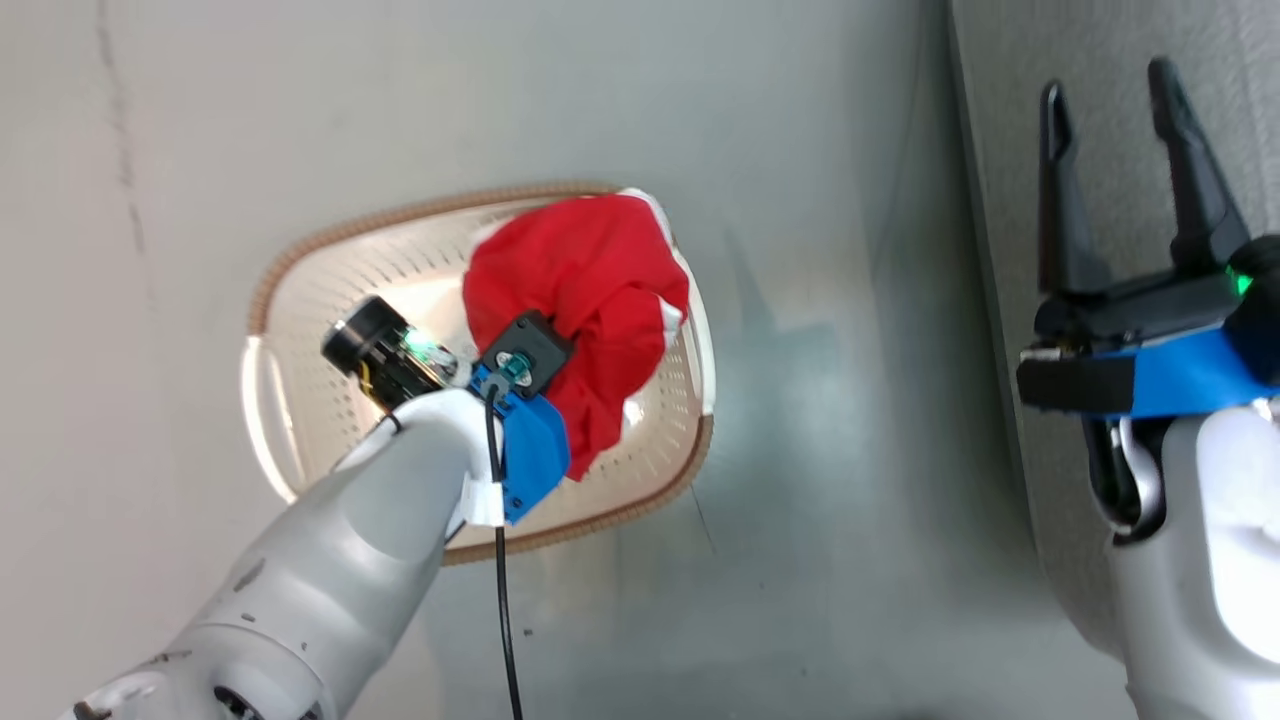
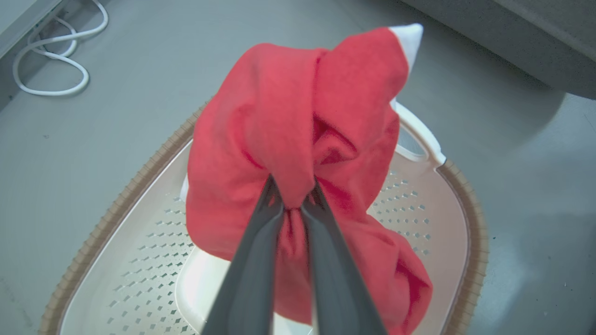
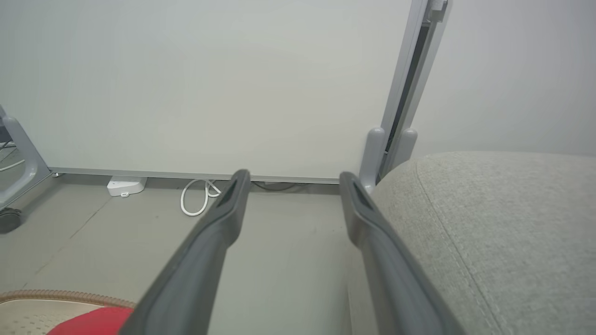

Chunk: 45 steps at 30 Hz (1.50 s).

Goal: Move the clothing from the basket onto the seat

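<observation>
Pinching a gathered fold of the clothing [image 2: 298, 116] with the left gripper [image 2: 293, 197], fingers drawn together on the red cloth with just a thin wad between. Bunched around and beyond those fingertips, a white-trimmed corner poking out past them and a longer red tail drooping back beneath them, over the inside of the basket [image 2: 475, 242]. Impossible to tell whether that tail is touching the basket's perforated bottom or hanging clear of it. No lettering to be made out on the visible folds.

Holding the right gripper [image 1: 1108, 85] well apart from the cloth, fingers spread wide and empty, right at the edge of the seat [image 3: 503, 223], with bare grey floor [image 1: 820, 400] between.

Judging by the task: mid-lift, carry not yet made. From the left fingers, off to the right lies the seat, past the basket's near rim and across the strip of floor. Long axis of the bundle running from the pinch downward, so probably needs raising until the tail clears the rim before swinging right. Nearer the seat: the right fingers; nearer the cloth, and already gripping it: the left.
</observation>
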Tool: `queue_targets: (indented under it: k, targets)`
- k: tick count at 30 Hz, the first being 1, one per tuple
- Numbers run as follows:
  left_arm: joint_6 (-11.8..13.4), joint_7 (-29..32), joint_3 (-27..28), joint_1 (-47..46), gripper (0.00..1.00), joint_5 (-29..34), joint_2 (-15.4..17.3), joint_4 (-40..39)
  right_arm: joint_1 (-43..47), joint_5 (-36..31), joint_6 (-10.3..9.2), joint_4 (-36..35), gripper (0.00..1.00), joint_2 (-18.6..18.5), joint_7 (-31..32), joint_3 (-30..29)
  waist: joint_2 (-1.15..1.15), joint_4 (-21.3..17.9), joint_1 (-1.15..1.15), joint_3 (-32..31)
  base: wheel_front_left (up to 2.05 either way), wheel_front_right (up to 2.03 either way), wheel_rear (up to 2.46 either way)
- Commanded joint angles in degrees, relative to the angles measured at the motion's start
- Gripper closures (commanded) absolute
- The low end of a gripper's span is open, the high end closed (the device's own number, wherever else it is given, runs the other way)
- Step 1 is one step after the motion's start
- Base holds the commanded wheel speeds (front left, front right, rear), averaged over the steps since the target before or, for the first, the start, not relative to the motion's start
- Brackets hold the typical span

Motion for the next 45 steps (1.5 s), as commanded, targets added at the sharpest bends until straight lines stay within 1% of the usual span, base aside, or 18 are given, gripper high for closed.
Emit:
queue_targets:
  k: [1, 4, 8, 14, 31, 39, 45]
  targets:
    - [0.0, -0.3, 0.9, 0.6, 1.00, -0.4, -0.2, -1.6, 1.6, -0.2, 0.01, 0.5, 0.00, -0.5, 0.0, -0.1, 0.00, 2.1, 0.01, -5.0, 0.00, 0.00, 0.00]
    - [0.2, -0.3, 3.1, 2.4, 1.00, -0.5, 0.4, -5.2, 3.7, -0.2, 0.01, 1.0, 0.00, -0.7, 0.0, -0.1, 0.00, 2.8, 0.01, -8.3, 0.00, 0.00, 0.00]
    - [1.2, -0.4, 6.2, 4.4, 1.00, 0.7, 1.2, -10.8, 6.2, 0.1, 0.01, 1.9, 0.00, -0.8, -0.1, -0.2, 0.00, 3.6, 0.01, -12.5, 0.00, 0.00, 0.00]
    - [2.1, -0.4, 10.6, 8.6, 1.00, 2.7, 2.0, -17.5, 9.8, 0.4, 0.01, 3.0, 0.00, -0.6, -0.1, 0.0, 0.00, 4.3, 0.01, -18.5, 0.00, 0.00, 0.00]
    - [3.0, -0.4, 19.7, 14.4, 1.00, 7.3, 1.7, -30.1, 19.3, 0.6, 0.01, 5.2, 0.00, -0.2, 0.0, -0.1, 0.00, 5.4, 0.01, -32.0, 0.00, 0.00, 0.00]
    - [2.8, -0.4, 20.9, 16.6, 1.00, 8.6, 1.5, -34.0, 22.5, 0.8, 0.01, 5.7, 0.00, -0.4, 0.0, 0.7, 0.00, 5.6, 0.01, -36.4, 0.00, 0.00, 0.00]
    - [2.5, -0.4, 21.2, 17.8, 1.00, 9.0, 1.9, -35.1, 23.8, 1.0, 0.01, 5.8, 0.00, -0.9, 0.0, 2.6, 0.00, 5.7, 0.01, -38.0, 0.00, 0.00, 0.00]
